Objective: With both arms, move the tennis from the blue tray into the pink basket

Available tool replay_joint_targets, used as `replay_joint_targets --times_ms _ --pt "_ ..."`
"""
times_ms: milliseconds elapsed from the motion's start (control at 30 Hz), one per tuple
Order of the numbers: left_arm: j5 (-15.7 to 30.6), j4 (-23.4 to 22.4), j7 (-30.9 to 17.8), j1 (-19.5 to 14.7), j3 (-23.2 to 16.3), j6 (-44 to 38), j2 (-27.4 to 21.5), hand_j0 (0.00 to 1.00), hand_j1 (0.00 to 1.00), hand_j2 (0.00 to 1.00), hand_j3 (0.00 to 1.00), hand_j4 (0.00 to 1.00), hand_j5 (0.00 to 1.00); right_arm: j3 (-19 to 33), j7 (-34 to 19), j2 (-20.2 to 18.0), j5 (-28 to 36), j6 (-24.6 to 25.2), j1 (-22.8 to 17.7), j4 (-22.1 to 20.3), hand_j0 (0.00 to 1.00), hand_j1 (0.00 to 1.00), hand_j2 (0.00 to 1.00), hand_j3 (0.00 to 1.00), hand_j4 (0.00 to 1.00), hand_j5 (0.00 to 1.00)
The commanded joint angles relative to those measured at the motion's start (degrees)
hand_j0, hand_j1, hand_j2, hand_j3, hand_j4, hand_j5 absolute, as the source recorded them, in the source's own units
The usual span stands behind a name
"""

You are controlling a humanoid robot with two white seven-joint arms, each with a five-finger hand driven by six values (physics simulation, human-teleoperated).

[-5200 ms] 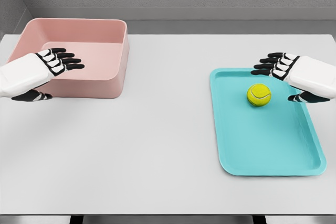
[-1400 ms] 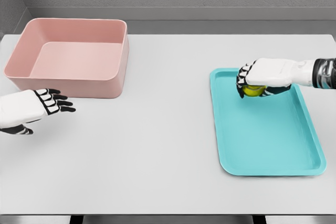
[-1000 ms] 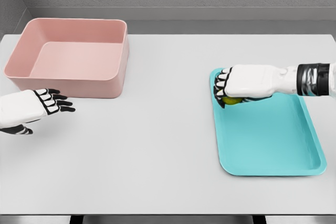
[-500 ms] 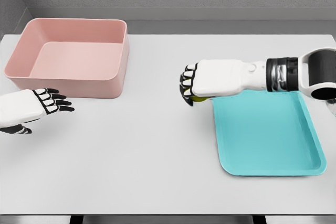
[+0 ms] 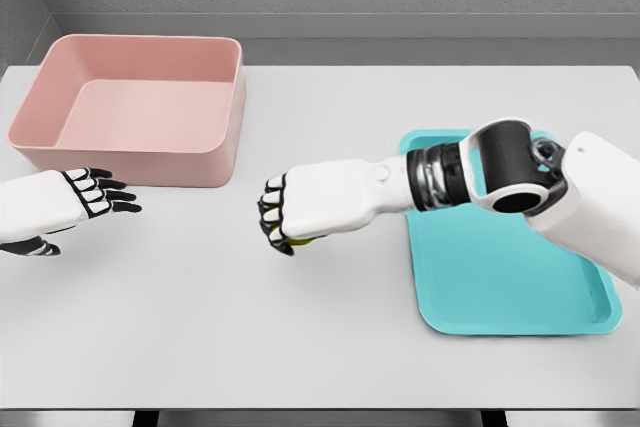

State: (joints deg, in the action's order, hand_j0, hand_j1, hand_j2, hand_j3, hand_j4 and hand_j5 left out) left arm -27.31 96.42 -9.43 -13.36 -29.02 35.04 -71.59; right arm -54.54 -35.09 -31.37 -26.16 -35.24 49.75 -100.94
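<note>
Right hand [image 5: 290, 215] is curled tight around the small yellow-green tennis ball [image 5: 303, 241], holding it over the middle of the big flat grey table [image 5: 320, 327], and only a bit of the ball peeks out under the fingers. Far left sits the pink plastic basket [image 5: 140, 107], and the blue flat tray [image 5: 510, 277] lies on the right. Near the left edge, the left hand [image 5: 85, 197] has its fingers spread out and holds nothing.

Matt, smooth plastic-looking pink basket [image 5: 140, 107] and blue tray [image 5: 510, 277]; table [image 5: 300, 317] is smooth, matt grey.
</note>
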Motion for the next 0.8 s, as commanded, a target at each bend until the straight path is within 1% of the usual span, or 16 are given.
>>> replay_joint_targets --times_ms 0,67,100,133,167,233,300,333,433,533,567,633,700,767 --pt "0.33 0.0 0.03 0.0 0.02 -0.04 -0.13 1.0 1.0 1.0 1.0 1.0 1.0 -1.45 0.09 2.02 -0.3 0.24 0.0 0.13 0.42 0.42 0.42 0.42 0.42 0.42" --pt "0.33 0.0 0.03 0.0 0.02 -0.04 -0.13 1.0 1.0 1.0 1.0 1.0 1.0 -2.06 0.09 2.63 -0.65 0.24 0.0 0.22 0.42 0.42 0.42 0.42 0.42 0.42" --pt "0.33 0.0 0.03 0.0 0.02 -0.04 -0.05 1.0 1.0 1.0 1.0 1.0 1.0 -2.59 0.09 2.98 -0.65 0.24 0.0 0.92 0.42 0.42 0.42 0.42 0.42 0.42" --pt "0.24 0.0 0.03 0.0 0.02 -0.04 -0.13 1.0 1.0 1.0 1.0 1.0 1.0 -2.68 0.09 4.3 -0.74 0.24 0.0 2.59 0.42 0.42 0.42 0.42 0.42 0.42" --pt "0.24 0.0 0.03 0.0 0.02 -0.04 -0.13 1.0 1.0 1.0 1.0 1.0 1.0 -2.77 0.09 4.39 -0.91 0.24 0.0 2.95 0.42 0.42 0.42 0.42 0.42 0.42" --pt "0.41 0.0 0.03 0.0 0.11 -0.04 -0.13 1.0 1.0 1.0 1.0 1.0 1.0 -2.94 0.09 6.59 -1.18 0.24 0.0 5.41 0.42 0.42 0.42 0.42 0.42 0.42" --pt "0.41 0.0 0.03 0.0 0.11 -0.04 -0.13 1.0 1.0 1.0 1.0 1.0 1.0 -3.03 0.09 7.91 -1.62 0.24 0.09 7.08 0.42 0.42 0.42 0.42 0.42 0.42" --pt "0.33 0.0 0.03 0.0 0.11 -0.04 -0.13 1.0 1.0 1.0 1.0 1.0 1.0 -3.03 0.09 9.05 -1.97 0.24 0.0 7.34 0.42 0.42 0.42 0.42 0.42 0.42" --pt "0.33 0.0 0.03 0.0 0.11 -0.04 -0.13 1.0 1.0 1.0 1.0 1.0 1.0 -5.31 0.09 12.12 -3.11 0.24 0.09 7.08 0.42 0.42 0.42 0.42 0.42 0.42" --pt "0.33 0.0 0.03 0.0 0.11 -0.04 -0.13 1.0 1.0 1.0 1.0 1.0 1.0 -5.58 0.09 13.62 -3.2 0.24 0.26 7.08 0.42 0.42 0.42 0.42 0.42 0.42" --pt "0.33 0.0 0.03 0.0 0.11 -0.04 -0.13 1.0 1.0 1.0 1.0 1.0 1.0 -6.37 0.09 13.97 -3.37 0.24 0.61 7.16 0.42 0.42 0.42 0.42 0.42 0.42" --pt "0.41 0.0 0.03 0.0 0.11 -0.04 -0.22 1.0 1.0 1.0 1.0 1.0 1.0 -6.72 0.09 15.46 -3.46 0.24 1.14 7.87 0.42 0.42 0.42 0.42 0.42 0.42" --pt "0.41 -0.09 0.03 0.0 0.11 -0.04 -0.22 1.0 1.0 1.0 1.0 1.0 1.0 -6.81 0.09 17.57 -3.64 0.24 1.58 11.73 0.42 0.42 0.42 0.42 0.42 0.42" --pt "0.41 0.0 0.03 -0.09 0.2 -0.04 -0.31 1.0 1.0 1.0 1.0 1.0 1.0 -7.95 0.09 18.72 -3.99 0.24 1.58 12.7 0.42 0.42 0.42 0.42 0.42 0.42"
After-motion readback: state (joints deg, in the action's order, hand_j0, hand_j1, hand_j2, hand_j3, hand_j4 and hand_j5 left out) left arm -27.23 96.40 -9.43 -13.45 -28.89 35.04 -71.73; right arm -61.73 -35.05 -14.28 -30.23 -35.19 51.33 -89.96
